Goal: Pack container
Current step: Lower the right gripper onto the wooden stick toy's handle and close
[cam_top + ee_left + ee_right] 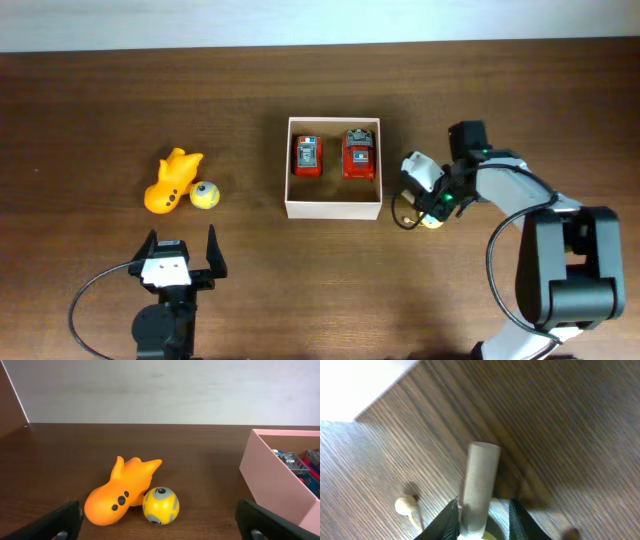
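My left gripper (181, 243) sits at the lower left of the overhead view. Its fingers (64, 521) are spread wide and hold nothing; they show only as dark tips in the bottom corners of the left wrist view. Just past them lies an orange toy (120, 496), with a yellow ball (160, 505) touching its right side. Farther on, at the right edge of that view, stands the container (272, 480). Seen from overhead, it sits mid-frame on the brown table (100, 100), with the left red car (307, 156) and the right red car (359, 153) side by side in its upper half.

My right gripper (483, 506) is near the container's lower right corner, not touching it. Its fingers (451, 519) are drawn in to a narrow gap on either side of a pale cylinder (481, 477) with yellow at its base. I am not pinching it; a gap shows beside the right finger. A small round-headed peg (406, 505) lies on the wood at the lower left.
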You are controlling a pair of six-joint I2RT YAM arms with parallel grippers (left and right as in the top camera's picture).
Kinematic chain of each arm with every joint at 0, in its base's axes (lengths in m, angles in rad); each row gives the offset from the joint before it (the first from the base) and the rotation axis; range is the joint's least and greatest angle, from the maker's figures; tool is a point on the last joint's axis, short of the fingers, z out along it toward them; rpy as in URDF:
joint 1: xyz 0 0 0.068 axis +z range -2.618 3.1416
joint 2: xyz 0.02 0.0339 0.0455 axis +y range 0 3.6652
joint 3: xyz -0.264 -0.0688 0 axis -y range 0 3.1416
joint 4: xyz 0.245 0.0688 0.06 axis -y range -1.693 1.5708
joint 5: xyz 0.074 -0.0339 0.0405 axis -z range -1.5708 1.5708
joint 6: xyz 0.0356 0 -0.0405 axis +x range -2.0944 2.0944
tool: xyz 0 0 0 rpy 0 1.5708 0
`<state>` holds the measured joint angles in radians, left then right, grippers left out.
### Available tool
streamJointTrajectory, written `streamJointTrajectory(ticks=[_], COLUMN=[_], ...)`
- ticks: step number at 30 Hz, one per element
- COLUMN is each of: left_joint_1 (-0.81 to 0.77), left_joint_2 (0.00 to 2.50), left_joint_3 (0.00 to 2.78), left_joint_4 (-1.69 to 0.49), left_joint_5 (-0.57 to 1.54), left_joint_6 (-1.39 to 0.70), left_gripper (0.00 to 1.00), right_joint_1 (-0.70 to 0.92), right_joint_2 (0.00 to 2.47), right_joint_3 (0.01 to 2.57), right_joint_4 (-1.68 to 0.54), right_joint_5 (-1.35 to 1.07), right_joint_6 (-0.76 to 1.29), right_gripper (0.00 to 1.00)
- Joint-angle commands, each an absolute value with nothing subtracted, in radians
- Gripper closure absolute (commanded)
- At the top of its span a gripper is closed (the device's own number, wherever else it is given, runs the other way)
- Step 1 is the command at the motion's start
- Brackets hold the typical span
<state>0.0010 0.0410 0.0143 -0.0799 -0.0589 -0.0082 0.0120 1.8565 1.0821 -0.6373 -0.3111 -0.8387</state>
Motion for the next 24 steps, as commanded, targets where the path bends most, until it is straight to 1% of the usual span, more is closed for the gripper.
streamJointTrajectory(ticks=[1, 7, 9, 11, 20, 24], left_joint_1=[-0.002, -0.002, -0.002, -0.002, -0.002, -0.002], left_joint_2=[0.033, 0.033, 0.033, 0.033, 0.033, 0.033], left_joint_3=[0.009, 0.009, 0.009, 0.009, 0.009, 0.009], left_joint_4=[-0.08, -0.08, -0.08, -0.08, -0.08, -0.08], left_joint_5=[-0.048, -0.048, -0.048, -0.048, -0.048, -0.048], left_joint_6=[-0.011, -0.011, -0.011, -0.011, -0.011, -0.011], left_gripper=[0.01, 0.01, 0.01, 0.01, 0.01, 0.01], right_joint_1=[-0.022, -0.027, -0.027, -0.027, -0.027, -0.027], right_joint_2=[1.875, 1.876, 1.878, 1.887, 1.919, 1.919], right_joint_3=[1.073, 1.068, 1.063, 1.058, 1.058, 1.058], right_joint_4=[-0.63, -0.63, -0.625, -0.618, -0.606, -0.583], right_joint_5=[-0.303, -0.315, -0.322, -0.321, -0.323, -0.346], right_joint_6=[-0.861, -0.86, -0.86, -0.86, -0.856, -0.773], right_gripper=[0.72, 0.71, 0.68, 0.67, 0.67, 0.66])
